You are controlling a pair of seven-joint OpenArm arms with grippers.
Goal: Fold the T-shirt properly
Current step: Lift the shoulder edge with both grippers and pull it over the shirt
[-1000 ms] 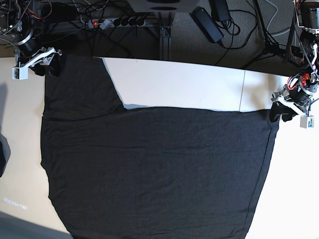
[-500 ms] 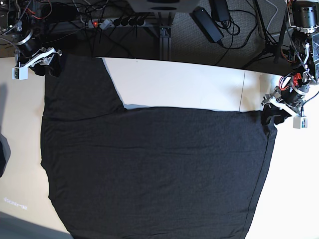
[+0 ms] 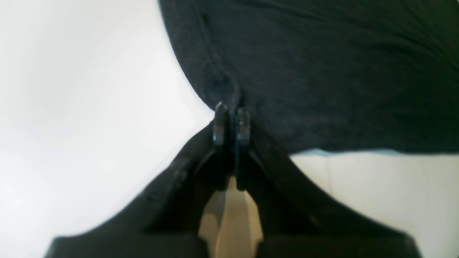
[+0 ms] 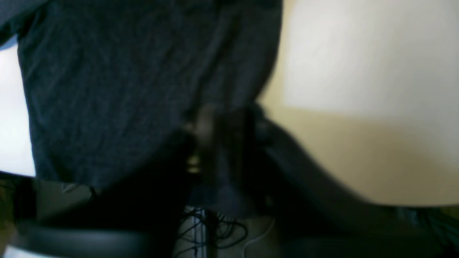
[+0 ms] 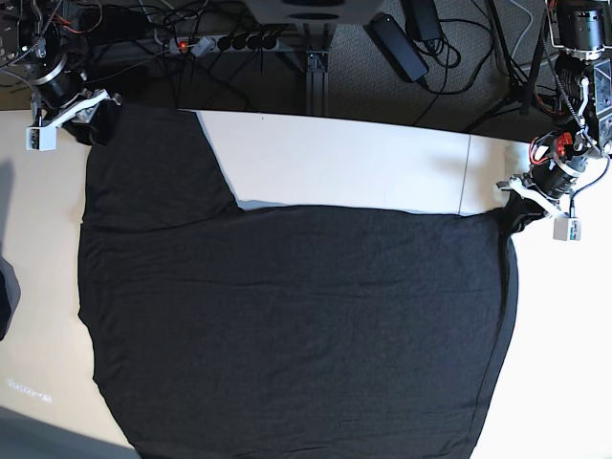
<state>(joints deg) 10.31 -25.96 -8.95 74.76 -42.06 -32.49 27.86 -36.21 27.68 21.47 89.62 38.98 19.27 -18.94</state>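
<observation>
White and pale cream, the table (image 5: 344, 163) carries the T-shirt (image 5: 287, 325), a large charcoal knit spread flat over most of the surface, its body running off the lower edge of the base view and one sleeve reaching up toward the far left corner. Only plain dark fabric shows, softly wrinkled. Beyond the table's far edge lies a dark floor with a tangle of cables (image 5: 182, 57), a power strip (image 5: 225, 43) and a black adapter block (image 5: 397, 43). At the shirt's corner on the right of the base view, the left gripper (image 5: 516, 208) sits right at the cloth's edge; its wrist view shows the two fingertips (image 3: 220, 123) pressed close together with the hemmed edge of the fabric pinched between them, so it is clamped on the T-shirt (image 3: 322, 71), and the cloth bunches slightly at that point. At the tip of the sleeve on the left of the base view, the right gripper (image 5: 84, 117) meets the fabric at the table's far edge. Its wrist view is blurred: the fingers (image 4: 215, 136) are dark against the dark T-shirt (image 4: 125, 89), and I cannot tell whether they are closed on it or merely touching.
</observation>
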